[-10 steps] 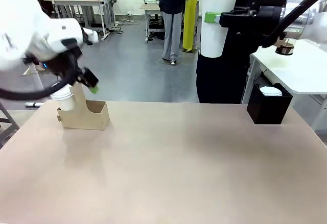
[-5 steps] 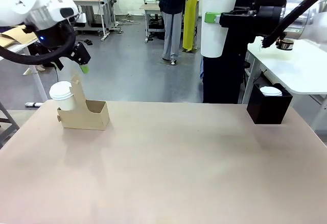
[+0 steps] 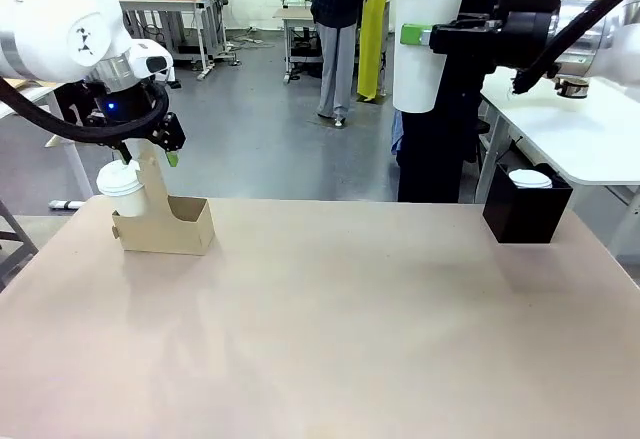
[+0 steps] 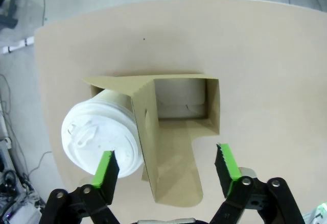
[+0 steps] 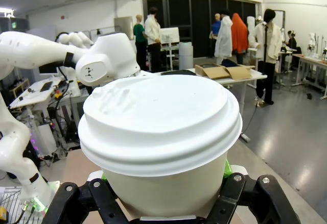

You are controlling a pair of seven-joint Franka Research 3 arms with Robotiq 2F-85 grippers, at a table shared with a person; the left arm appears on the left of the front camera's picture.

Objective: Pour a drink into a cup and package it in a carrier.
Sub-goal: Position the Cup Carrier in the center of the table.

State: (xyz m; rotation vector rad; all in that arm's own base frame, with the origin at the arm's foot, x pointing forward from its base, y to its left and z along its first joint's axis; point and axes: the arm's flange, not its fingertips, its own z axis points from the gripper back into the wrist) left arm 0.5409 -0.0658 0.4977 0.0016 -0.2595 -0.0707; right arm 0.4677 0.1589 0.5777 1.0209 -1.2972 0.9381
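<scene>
**Status.** The right gripper point(image 3: 430, 37) is at the top of the frame, right of centre, pinching the cup point(image 3: 430, 74) at mid-height. The cup is lidded and upright, high above the table point(image 3: 350, 339) and well apart from the carrier point(image 3: 170, 227). The drink cannot be seen, because the lid hides it.

The carrier stands at the left of the table. A second cup point(image 3: 122, 181), also lidded, sits in its left slot. In the left wrist view the other slot point(image 4: 181, 99) is empty.

The left gripper point(image 4: 166, 164) hovers above the carrier with its fingers spread and nothing between them. The handle tab point(image 3: 153, 184) lies between the two pads as seen from above.

**Judged step.** Move the held cup across and seat it in the empty slot.

**Hazards.**
- Arm collision: the left arm occupies the space over the carrier. A right-arm approach from above may strike it unless it clears first.
- Carrier shift: the cardboard is light. If the spread fingers descend or close off-centre, they may bend the tab, push the box or tip the second cup.
- Missed slot: a cup lowered onto the slot wall or the tab may crush the cardboard or topple.
- Spill: a tilted or over-squeezed paper cup may lift its lid.
- The black box point(image 3: 525, 214) at the right is not the target.
</scene>
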